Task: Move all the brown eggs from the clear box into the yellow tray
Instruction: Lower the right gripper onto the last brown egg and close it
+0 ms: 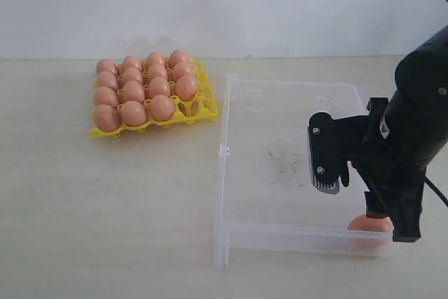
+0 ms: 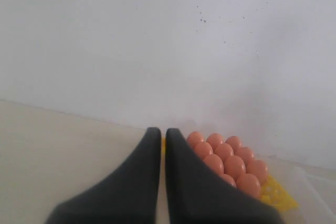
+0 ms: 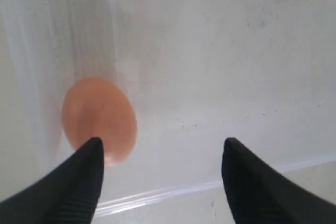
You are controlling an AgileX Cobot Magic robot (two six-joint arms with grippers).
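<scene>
Yellow tray point(image 1: 203, 108) holds fifteen eggs point(image 1: 133, 91), clear box point(image 1: 224, 173) one corner egg point(image 1: 369, 224); right gripper point(image 3: 161, 142) jaws spread by it, empty; left gripper point(image 2: 161, 132) jaws pressed together.

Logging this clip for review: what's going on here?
A two-armed robot is moving brown eggs from the clear box to the yellow tray. The tray holds fifteen, and the corner cup nearest the box is empty. One last egg lies in a near corner of the box. The right claw hangs open above it without gripping. The left claw is shut, holding nothing.
</scene>
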